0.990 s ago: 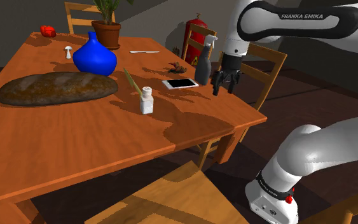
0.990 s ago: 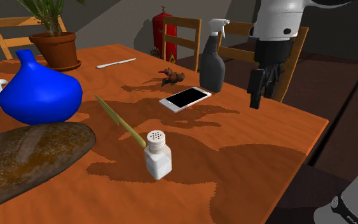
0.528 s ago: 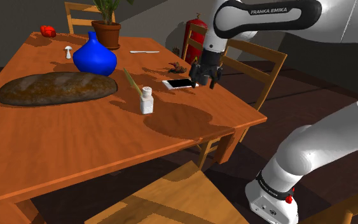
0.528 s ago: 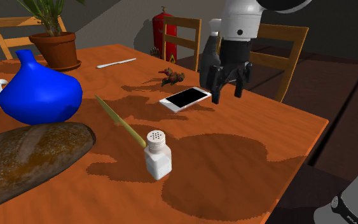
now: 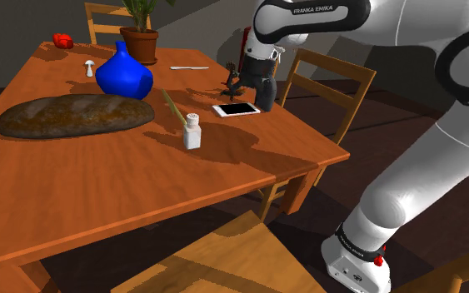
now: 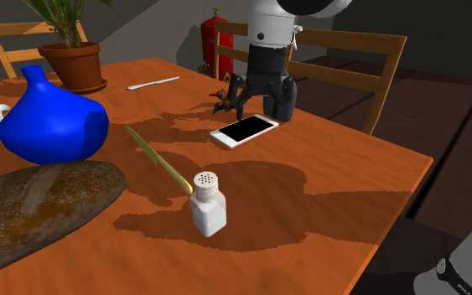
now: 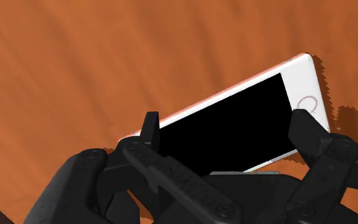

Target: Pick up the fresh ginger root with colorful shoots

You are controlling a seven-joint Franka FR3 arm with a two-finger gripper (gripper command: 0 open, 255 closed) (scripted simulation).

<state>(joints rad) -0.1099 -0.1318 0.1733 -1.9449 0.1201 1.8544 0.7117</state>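
Wide-spread, empty fingers (image 7: 306, 130) over phone (image 7: 234, 127); ginger root (image 6: 220, 101) just beside them.

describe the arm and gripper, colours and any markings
The arm is glossy white with rounded links and dark joints; one dark band reads FRANKA EMIKA in white letters. The gripper is all black, with two blocky fingers.

We are looking at a white arm (image 5: 407, 187) with rounded links, dark joint bands, white "FRANKA EMIKA" lettering (image 5: 311, 9) and a red dot (image 5: 379, 260) near its base; the all-black gripper (image 7: 225, 124) is showing round screws.
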